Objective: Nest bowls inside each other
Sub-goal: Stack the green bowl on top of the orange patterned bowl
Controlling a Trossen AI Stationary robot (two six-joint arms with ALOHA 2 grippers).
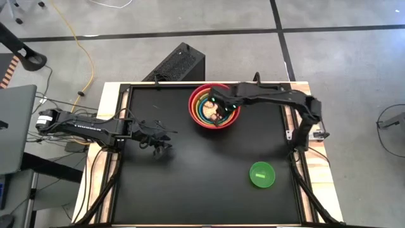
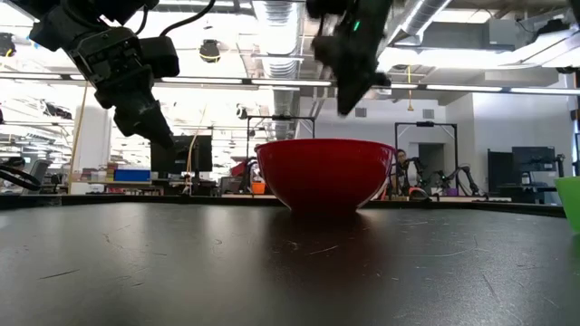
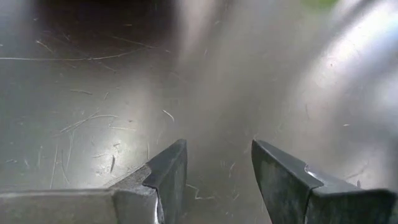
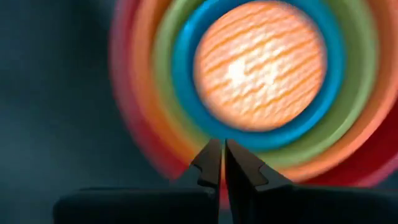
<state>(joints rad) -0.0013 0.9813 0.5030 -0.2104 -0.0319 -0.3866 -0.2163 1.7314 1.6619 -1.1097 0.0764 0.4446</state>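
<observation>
A large red bowl (image 1: 195, 113) stands on its base on the black table at the far middle. Nested in it are an orange bowl (image 4: 142, 81), a lime-green one (image 4: 163, 68), a blue one (image 4: 186, 74) and a pale speckled one (image 4: 258, 65) in the centre. My right gripper (image 4: 224, 162) hangs above this stack, shut, with nothing between its fingers. A small bright green bowl (image 1: 262, 174) sits alone on the table at the near right. My left gripper (image 3: 219, 168) hovers open above the table's left part (image 1: 166, 142), with nothing in it.
A black box (image 1: 180, 63) stands just beyond the table's far edge. The table's raised frame (image 1: 297, 158) runs along its right side. Bare black tabletop (image 1: 202, 177) lies between the stack, the green bowl and my left gripper.
</observation>
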